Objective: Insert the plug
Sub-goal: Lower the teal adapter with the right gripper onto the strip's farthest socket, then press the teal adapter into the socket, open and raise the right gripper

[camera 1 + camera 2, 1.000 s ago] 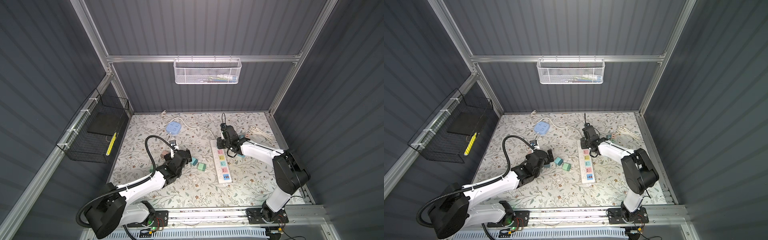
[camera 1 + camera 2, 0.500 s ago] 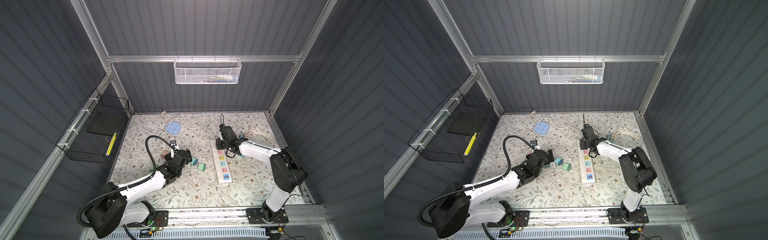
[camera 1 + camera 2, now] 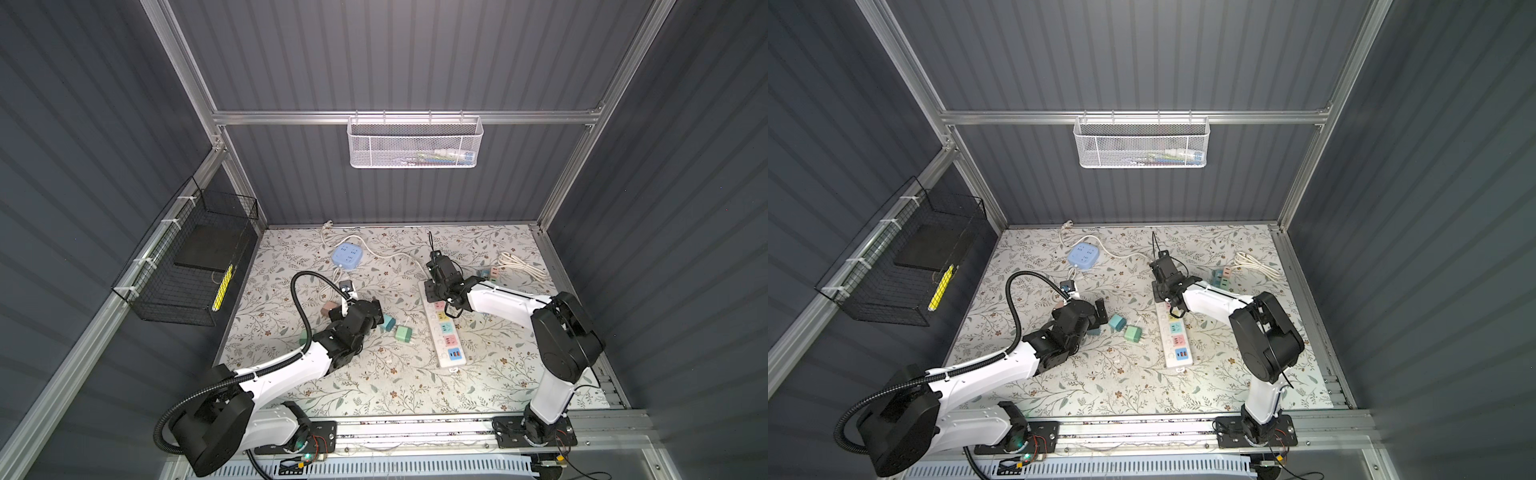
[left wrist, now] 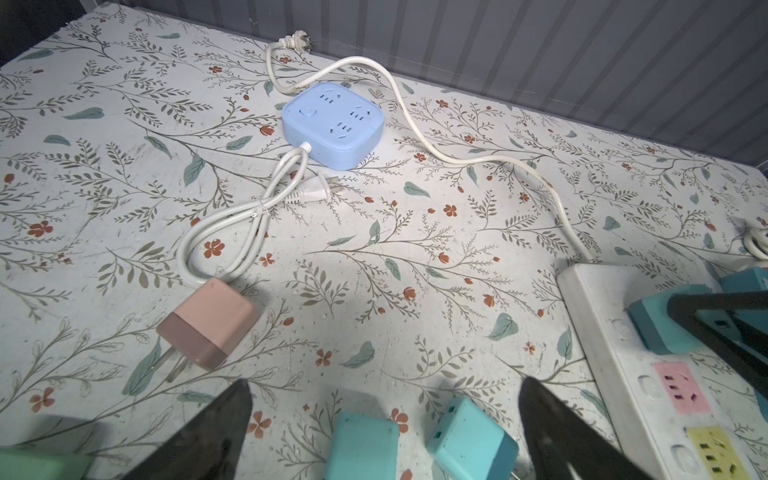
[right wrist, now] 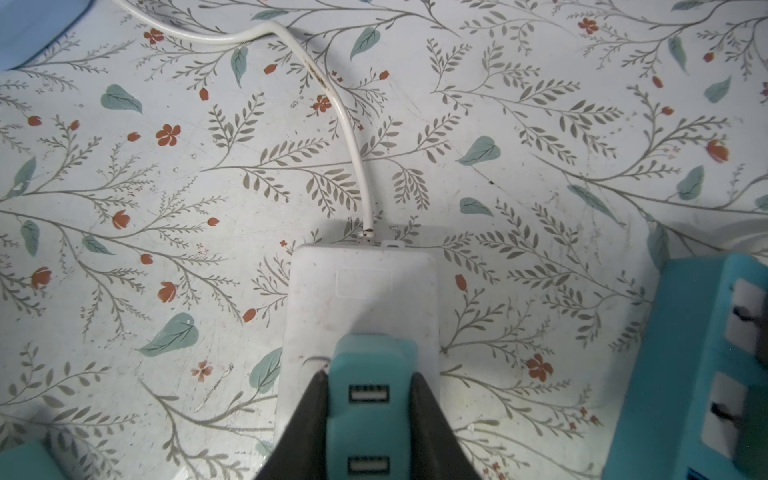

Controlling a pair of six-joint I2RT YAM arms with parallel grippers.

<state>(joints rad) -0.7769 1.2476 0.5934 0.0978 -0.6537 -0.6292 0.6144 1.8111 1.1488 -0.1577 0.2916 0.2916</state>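
Now my right gripper (image 5: 368, 378) is clamped on the teal two-port charger plug (image 5: 368, 428), standing on the cord end of the long white plastic power strip (image 5: 361, 291). Insertion looks under way; next I'd let go of the plug. My left gripper (image 4: 384, 384) gapes wide, empty.

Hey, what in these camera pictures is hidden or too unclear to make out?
- Prongs of the teal plug: right wrist view, hidden under its body between the right gripper fingers; seating in the power strip unclear. In both top views the gripper covers it.
- Contents of the white basket: top view, too small behind mesh.
- The green plug: left wrist view, blurred, cut by the picture's edge.
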